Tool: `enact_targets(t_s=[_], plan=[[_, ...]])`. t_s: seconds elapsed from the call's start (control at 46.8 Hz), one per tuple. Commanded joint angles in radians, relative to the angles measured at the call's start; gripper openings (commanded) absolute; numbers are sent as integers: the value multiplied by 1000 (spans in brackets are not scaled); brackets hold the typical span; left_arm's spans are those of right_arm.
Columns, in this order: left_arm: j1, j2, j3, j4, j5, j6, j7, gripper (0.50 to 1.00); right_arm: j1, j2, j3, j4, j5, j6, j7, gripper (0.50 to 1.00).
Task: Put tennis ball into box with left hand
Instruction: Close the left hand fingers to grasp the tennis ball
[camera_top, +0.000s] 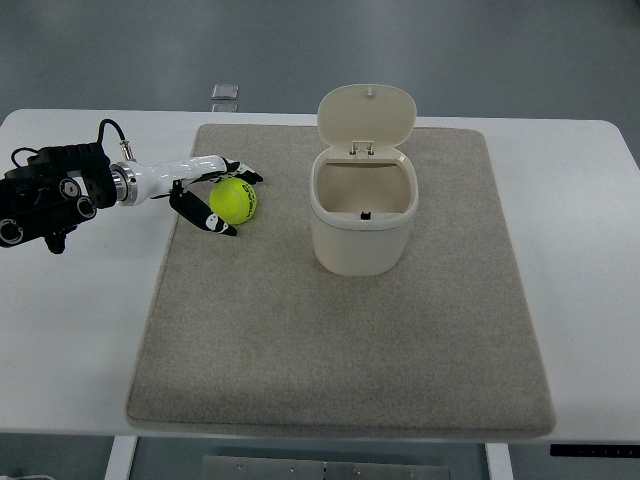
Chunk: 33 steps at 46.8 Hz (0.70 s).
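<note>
A yellow-green tennis ball (234, 201) lies on the grey mat (340, 340), left of the box. The box (362, 225) is a cream bin, standing upright with its flip lid (367, 116) tilted back, so its inside is exposed. My left hand (244, 205) reaches in from the left edge and brackets the ball. Its fingers (240, 172) lie along the ball's far side and the thumb (208, 222) along its near side. The fingers look fairly straight and spread, not clamped. The ball rests on the mat. My right arm is out of view.
The mat covers most of a white table (70, 330). A small grey square object (226, 94) sits on the floor beyond the table's far edge. The left arm's black forearm and cable (50, 195) lie over the table's left side.
</note>
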Motion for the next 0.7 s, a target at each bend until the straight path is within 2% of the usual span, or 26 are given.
enact_targets(t_s=[0.0, 0.107, 0.683], plan=[[0, 0, 0, 0, 0, 9, -1, 894, 0, 0, 0, 0, 0, -1, 0, 901], [0, -2, 1, 0, 0, 11, -1, 853, 0, 0, 0, 0, 0, -1, 0, 901], [2, -2, 1, 2, 69, 37, -6, 851, 0, 0, 0, 0, 0, -1, 0, 901]])
